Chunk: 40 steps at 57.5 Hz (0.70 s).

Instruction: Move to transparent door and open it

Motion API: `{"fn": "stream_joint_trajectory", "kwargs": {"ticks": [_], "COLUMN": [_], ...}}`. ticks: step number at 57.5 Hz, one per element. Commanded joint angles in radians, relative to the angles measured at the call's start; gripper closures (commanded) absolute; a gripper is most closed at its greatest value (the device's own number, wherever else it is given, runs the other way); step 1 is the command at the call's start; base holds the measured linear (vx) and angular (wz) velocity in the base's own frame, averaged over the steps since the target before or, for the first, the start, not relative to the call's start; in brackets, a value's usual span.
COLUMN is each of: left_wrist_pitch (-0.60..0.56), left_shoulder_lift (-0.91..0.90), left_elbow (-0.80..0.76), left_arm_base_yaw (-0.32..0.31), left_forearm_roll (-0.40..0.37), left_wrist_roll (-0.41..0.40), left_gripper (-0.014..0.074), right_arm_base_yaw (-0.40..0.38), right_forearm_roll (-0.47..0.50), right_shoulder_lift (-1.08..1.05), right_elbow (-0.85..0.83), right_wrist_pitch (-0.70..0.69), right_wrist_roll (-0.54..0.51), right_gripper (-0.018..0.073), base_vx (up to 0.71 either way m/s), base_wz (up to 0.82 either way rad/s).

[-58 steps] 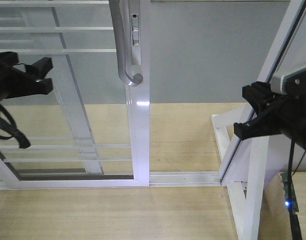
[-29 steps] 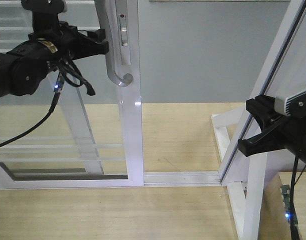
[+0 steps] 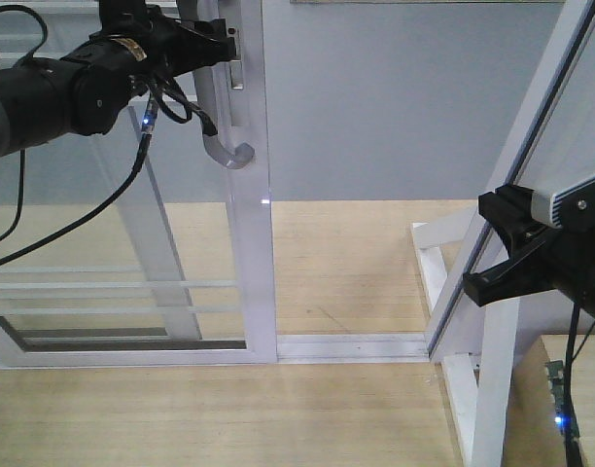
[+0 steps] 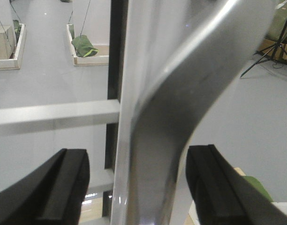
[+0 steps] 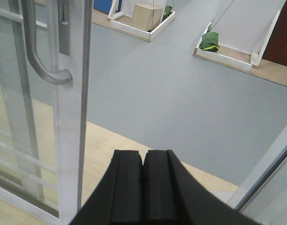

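Left pincer [image 3: 220, 41] is released, fingers either side of the grey handle [image 3: 220, 136] on the transparent door [image 3: 251, 253], which stands toward the left end of the floor track [image 3: 356, 345]. Right pincer [image 5: 143, 159] is clenched and empty, well apart. The grasp step is in hand; next, I'd say, clamp the handle and drag it left.

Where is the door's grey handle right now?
The handle is at the upper left of the front view, on the white frame of the transparent door, with the left claw open around it.

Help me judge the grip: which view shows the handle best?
Right wrist view: the handle shows unblocked down to its hook. Front view: the left claw hides its top. Left wrist view: only a close-up stretch.
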Motion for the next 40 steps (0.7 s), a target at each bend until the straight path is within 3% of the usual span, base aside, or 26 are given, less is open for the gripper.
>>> {"fn": "stream_joint_trajectory", "kwargs": {"ticks": [1,8,20,40], "left_wrist_pitch": [-0.057,-0.054,-0.031,0.027], "left_shoulder_lift": [-0.036,-0.036,-0.048,-0.105], "left_elbow": [-0.059,-0.06,-0.06,-0.058], "left_arm_base_yaw": [-0.005,-0.005,-0.005,0.039], "left_forearm_roll": [-0.005,-0.005,-0.005,-0.005], "left_wrist_roll": [-0.009,-0.008,-0.006,0.054], "left_gripper": [0.012,0.026,0.0605,0.0598], "right_arm_base_yaw": [0.0,0.0,0.0,0.0], "right_forearm_roll": [-0.002,-0.002,-0.002,-0.002], "right_shoulder_lift": [-0.014,-0.014,-0.014,-0.014], "right_elbow": [-0.029,-0.029,-0.029,-0.029], "right_wrist_pitch": [-0.083,-0.083,-0.083,-0.083], "right_wrist_roll": [-0.01,-0.01,-0.01,-0.01], "right_gripper": [0.0557,0.0557,0.0557,0.0557], "base_vx": [0.0,0.0,0.0,0.0], "base_wz": [0.0,0.0,0.0,0.0]}}
